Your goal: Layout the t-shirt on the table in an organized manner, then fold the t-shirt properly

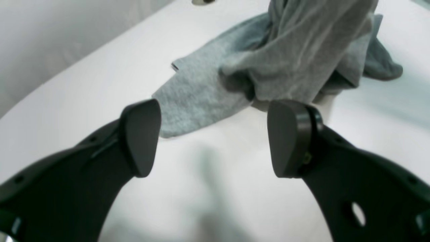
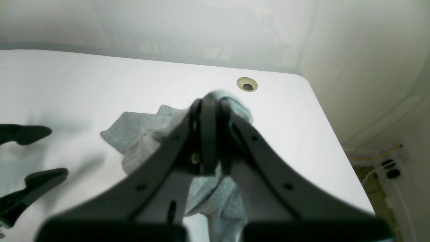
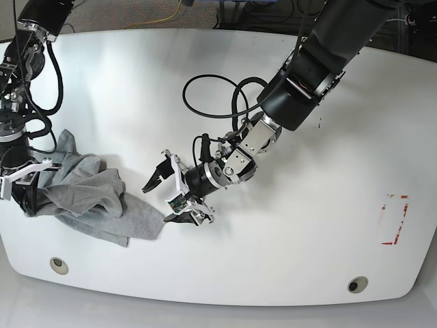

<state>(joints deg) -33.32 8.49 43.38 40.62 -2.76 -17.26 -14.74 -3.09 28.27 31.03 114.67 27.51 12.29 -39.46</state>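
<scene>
The heather-grey t-shirt lies bunched at the left end of the white table, one flap spread flat towards the middle. My right gripper is shut on the shirt's left side; in the right wrist view its closed fingertips pinch a fold of the t-shirt, which hangs crumpled below. My left gripper stands open just right of the shirt's flat flap. In the left wrist view the left gripper has only bare table between its fingers, and the t-shirt lies just beyond them. No lettering shows.
Round holes sit near the table's front edge, and a red rectangular outline is at the right. Black cables loop off the left arm. The curved table edge runs close to the shirt's left side.
</scene>
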